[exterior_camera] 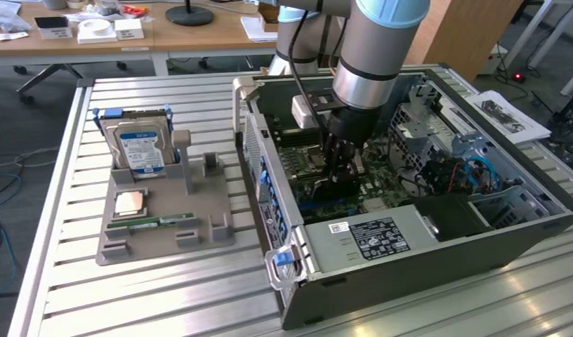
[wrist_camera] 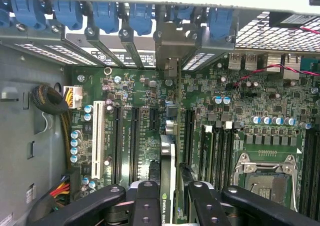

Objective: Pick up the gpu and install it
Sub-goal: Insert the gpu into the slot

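gpu (wrist_camera: pixel 168 161) is inside the open computer case (exterior_camera: pixel 511 239), held on edge over the motherboard (wrist_camera: pixel 240 101) in the wrist view. Its long edge runs along the expansion slots and its metal bracket end points at the rear slot openings under the blue clips (wrist_camera: pixel 105 13). Cannot tell if its edge is in a slot. Gripper (wrist_camera: pixel 172 188) is clamped on the card, 2 black fingers (wrist_camera: pixel 146 201) pressing its 2 faces. The CPU socket (wrist_camera: pixel 265 176) sits well apart from the card. In the exterior view the gripper (exterior_camera: pixel 341 184) is down inside the case above the board. On the exterior view's left, a grey tray (exterior_camera: pixel 155 239) on the slatted table (exterior_camera: pixel 127 295) holds 1 upright hard drive (exterior_camera: pixel 141 147) and 1 memory stick (exterior_camera: pixel 160 222), well apart from the case.
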{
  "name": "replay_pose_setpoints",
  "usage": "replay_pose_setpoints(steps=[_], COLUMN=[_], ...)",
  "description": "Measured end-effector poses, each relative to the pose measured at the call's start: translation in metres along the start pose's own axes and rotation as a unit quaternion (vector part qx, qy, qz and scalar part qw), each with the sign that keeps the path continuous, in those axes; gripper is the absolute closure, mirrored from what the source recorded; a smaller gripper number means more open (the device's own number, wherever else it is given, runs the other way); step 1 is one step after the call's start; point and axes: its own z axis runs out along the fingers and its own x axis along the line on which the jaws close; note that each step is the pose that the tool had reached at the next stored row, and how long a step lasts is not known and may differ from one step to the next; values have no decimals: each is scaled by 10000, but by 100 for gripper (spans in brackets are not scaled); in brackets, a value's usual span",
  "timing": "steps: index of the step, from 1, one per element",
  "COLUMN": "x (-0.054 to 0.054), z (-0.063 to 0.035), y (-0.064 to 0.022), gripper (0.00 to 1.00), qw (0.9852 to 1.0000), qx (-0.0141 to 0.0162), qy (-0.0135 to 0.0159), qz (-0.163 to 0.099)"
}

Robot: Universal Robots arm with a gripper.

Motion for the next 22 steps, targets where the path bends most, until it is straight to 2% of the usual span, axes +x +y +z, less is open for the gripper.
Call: replay_pose_setpoints(steps=[22], x=[0], z=[36], y=[-1], gripper=[74], qw=[10000], qx=[0], qy=[-1], qz=[0])
